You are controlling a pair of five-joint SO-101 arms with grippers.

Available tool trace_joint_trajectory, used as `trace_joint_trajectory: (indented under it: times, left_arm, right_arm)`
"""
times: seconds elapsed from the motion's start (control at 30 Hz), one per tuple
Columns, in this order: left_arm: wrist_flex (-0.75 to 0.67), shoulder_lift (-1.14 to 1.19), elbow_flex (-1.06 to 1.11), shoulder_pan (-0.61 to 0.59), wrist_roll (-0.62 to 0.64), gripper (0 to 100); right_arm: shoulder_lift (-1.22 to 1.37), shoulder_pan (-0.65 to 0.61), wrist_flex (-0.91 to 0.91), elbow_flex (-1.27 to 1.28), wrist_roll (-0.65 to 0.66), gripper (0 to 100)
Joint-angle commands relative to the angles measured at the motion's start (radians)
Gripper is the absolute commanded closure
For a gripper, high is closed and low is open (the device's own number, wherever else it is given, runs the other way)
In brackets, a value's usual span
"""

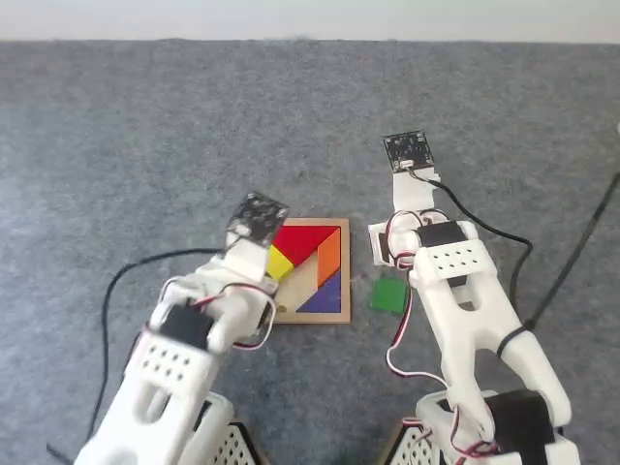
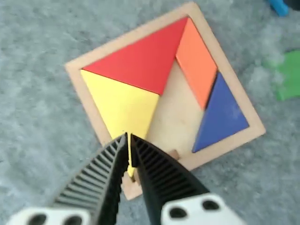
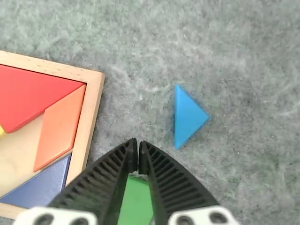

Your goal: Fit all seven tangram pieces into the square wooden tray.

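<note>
The square wooden tray holds a red triangle, a yellow triangle, an orange parallelogram and a dark blue triangle. Bare wood shows in its middle. My left gripper is shut, its tips over the yellow triangle's narrow corner near the tray's rim. A green piece lies on the carpet right of the tray. My right gripper is shut just above the green piece. A light blue triangle lies on the carpet just beyond its tips.
Grey carpet covers the whole table, with open room at the back and far left. Black cables run from both arms across the carpet. The right arm's wrist hangs over the spot beside the tray's right edge.
</note>
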Motion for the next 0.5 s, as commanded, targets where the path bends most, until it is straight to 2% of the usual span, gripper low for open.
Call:
trace_joint_trajectory:
  times: [0.0,0.17,0.27,0.37,0.47]
  left_arm:
    - [-0.009,-0.123,0.035,-0.052,-0.008,99]
    - [0.000,-0.018,-0.001,-0.066,-0.044,99]
    - [0.097,0.032,-0.085,-0.104,-0.132,98]
    - [0.176,0.057,-0.186,-0.170,-0.178,93]
    - [0.347,0.101,-0.292,-0.118,-0.327,94]
  right_arm:
    - [-0.058,0.025,0.002,-0.009,-0.009,99.1]
    - [-0.058,0.028,0.004,-0.009,-0.009,99.1]
    - [-0.058,0.030,0.005,-0.009,-0.009,99.1]
    - [-0.058,0.028,0.007,-0.009,0.009,99.1]
    - [-0.058,0.025,0.007,-0.009,0.018,99.1]
